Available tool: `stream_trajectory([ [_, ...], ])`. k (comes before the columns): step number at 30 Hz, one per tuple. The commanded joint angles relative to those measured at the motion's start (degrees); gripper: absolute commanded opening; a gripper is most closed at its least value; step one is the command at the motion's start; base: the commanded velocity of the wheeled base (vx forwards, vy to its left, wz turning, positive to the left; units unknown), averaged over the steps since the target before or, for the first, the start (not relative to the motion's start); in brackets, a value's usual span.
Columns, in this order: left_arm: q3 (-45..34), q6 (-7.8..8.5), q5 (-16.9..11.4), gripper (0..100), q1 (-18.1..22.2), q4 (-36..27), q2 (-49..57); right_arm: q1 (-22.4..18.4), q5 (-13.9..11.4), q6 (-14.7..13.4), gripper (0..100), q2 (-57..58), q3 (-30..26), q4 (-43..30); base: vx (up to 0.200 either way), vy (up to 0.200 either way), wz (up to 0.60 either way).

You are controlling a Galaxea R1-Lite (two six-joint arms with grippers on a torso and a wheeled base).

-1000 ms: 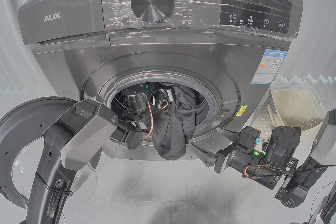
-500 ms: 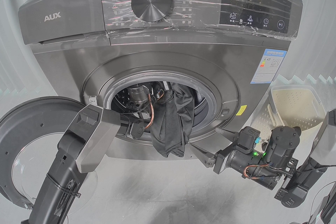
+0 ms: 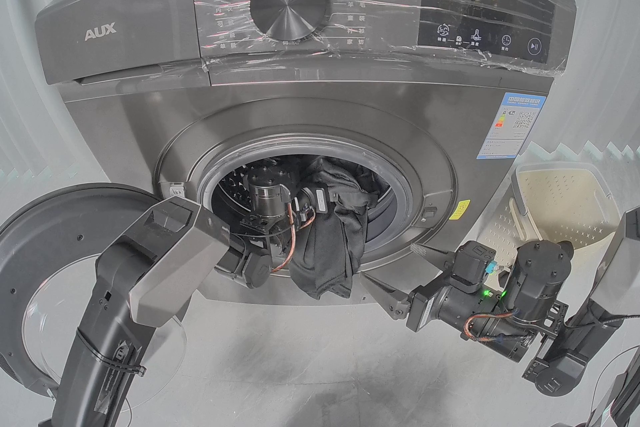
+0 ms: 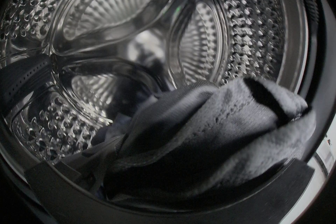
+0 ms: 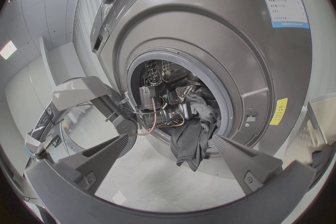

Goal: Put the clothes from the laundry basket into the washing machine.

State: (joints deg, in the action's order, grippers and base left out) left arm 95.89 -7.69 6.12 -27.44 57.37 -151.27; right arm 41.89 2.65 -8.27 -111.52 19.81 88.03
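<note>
The washing machine [image 3: 120, 135] stands with its round door [image 3: 47, 248] swung open to the left. A dark garment [image 3: 330, 235] lies bunched in the drum mouth, and its lower part hangs out over the front rim. My left arm reaches into the drum [image 4: 115, 7]. There my left gripper [image 4: 182, 154] is open, with the grey-black cloth [image 4: 224, 130] lying across its fingers [image 4: 70, 168]. My right gripper [image 3: 390, 261] hangs open and empty below and to the right of the opening, pointing at the hanging cloth [image 5: 192, 144].
A cream laundry basket [image 3: 567, 208] stands on the floor to the right of the machine, behind my right arm. Something dark [image 5: 322, 161] shows at its edge in the right wrist view. Bare grey floor lies in front of the machine.
My left arm moved down in the drum, and its gripper opened. The garment now sits more bunched at the opening, with about as much hanging out as before. The right arm kept still.
</note>
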Motion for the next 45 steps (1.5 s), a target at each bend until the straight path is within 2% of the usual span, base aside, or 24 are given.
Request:
stream_trajectory([
  [1,-9.8,0.66,-2.5,100,-2.4,-2.0,7.0,0.0,0.0,0.0,100,0.2,0.1,0.0,0.0,0.0,0.0],
  [8,-15.9,3.12,-5.8,100,-3.4,-3.5,8.0,0.7,0.1,0.0,100,0.1,0.1,0.0,0.0,0.0,0.0],
  [23,-14.2,3.39,-6.6,100,-4.8,-3.8,2.3,1.5,0.1,-0.1,100,-0.2,0.1,0.0,0.0,0.0,0.0],
  [24,-14.2,3.47,-6.6,0,-4.8,-3.8,2.1,1.5,0.1,-0.1,100,-0.2,0.1,0.0,0.0,0.0,0.0],
  [26,-13.4,3.74,-6.6,0,-4.6,-3.9,1.9,1.5,0.1,-0.1,100,-0.1,0.1,0.0,0.0,0.0,0.0],
  [33,-10.8,3.12,-6.0,0,-4.1,-3.6,2.6,1.5,0.1,-0.1,100,-0.1,0.4,0.0,0.0,0.0,0.0],
  [35,-7.5,2.95,-5.4,0,-3.1,-3.3,2.7,1.5,0.1,-0.1,100,0.0,0.7,0.0,0.0,0.0,0.0],
  [41,4.0,2.77,-0.8,0,0.0,-3.6,0.8,1.5,0.1,-0.1,100,0.1,0.8,0.0,0.0,0.0,0.0],
  [45,11.6,2.59,0.3,0,1.5,-4.5,-0.9,1.5,0.1,0.0,100,0.1,1.0,0.0,0.0,0.0,0.0],
])
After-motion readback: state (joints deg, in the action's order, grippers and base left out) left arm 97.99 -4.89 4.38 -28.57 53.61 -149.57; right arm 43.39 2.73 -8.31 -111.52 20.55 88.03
